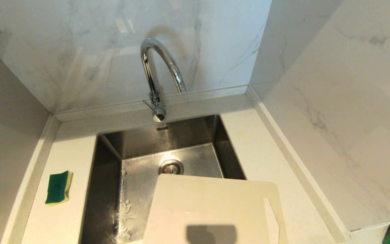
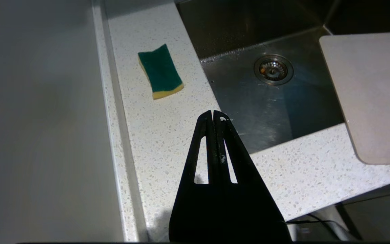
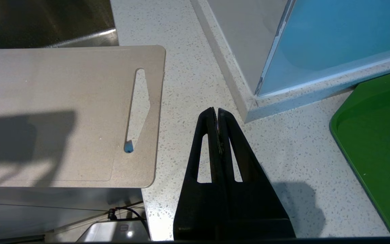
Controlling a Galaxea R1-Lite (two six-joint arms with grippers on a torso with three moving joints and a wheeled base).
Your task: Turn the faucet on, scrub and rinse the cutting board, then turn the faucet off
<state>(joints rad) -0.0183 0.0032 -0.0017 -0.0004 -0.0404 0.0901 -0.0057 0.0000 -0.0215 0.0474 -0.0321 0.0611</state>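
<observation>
The chrome gooseneck faucet (image 1: 157,74) stands behind the steel sink (image 1: 107,189), its small lever at the base; no water runs. The cream cutting board (image 1: 212,210) lies flat over the sink's near right corner, slot handle to the right (image 3: 139,108). Neither arm appears in the head view. My left gripper (image 2: 213,112) hangs shut and empty above the counter's near left edge, short of the green-and-yellow sponge (image 2: 160,71). My right gripper (image 3: 215,110) is shut and empty above the counter, just right of the board (image 3: 63,112).
The sponge (image 1: 58,187) rests on the counter left of the sink. A green tray (image 3: 377,142) lies on the counter at the far right. Marble walls close in behind and on the right (image 1: 333,101); a grey panel bounds the left.
</observation>
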